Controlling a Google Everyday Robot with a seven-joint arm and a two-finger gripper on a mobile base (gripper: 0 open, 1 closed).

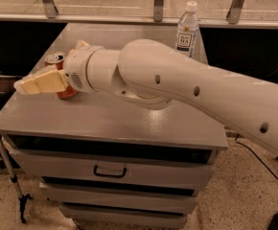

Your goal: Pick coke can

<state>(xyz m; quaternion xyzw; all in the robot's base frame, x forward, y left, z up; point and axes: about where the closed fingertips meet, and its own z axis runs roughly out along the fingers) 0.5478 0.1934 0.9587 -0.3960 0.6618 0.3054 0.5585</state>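
Currently: the cream-coloured gripper (33, 83), at the end of the thick white arm (177, 85), lies low over the left part of the grey metal drawer cabinet (144, 123). It points left, and its tip reaches past the cabinet's edge.

The small red cylindrical coke can (56, 60) with the silver top stands upright near the left rear of the cabinet top, just behind the gripper. Its lower body is mostly covered, with a red patch showing underneath.

You cannot tell from this view whether the gripper is wide or narrow. You also cannot tell whether the can sits inside it or only behind it.

Judgement: the low, sideways pose suits a side grasp on an upright can. With the tip beyond the can, either the can is deep in the grasp or the reach is too long. Verify this before you lift.

The tall clear plastic water bottle (187, 30) with the white cap stands at the right rear, well apart, so it is no obstacle.

Risk: the can is probably light and stands near the left edge, so a nudge could tip it off.
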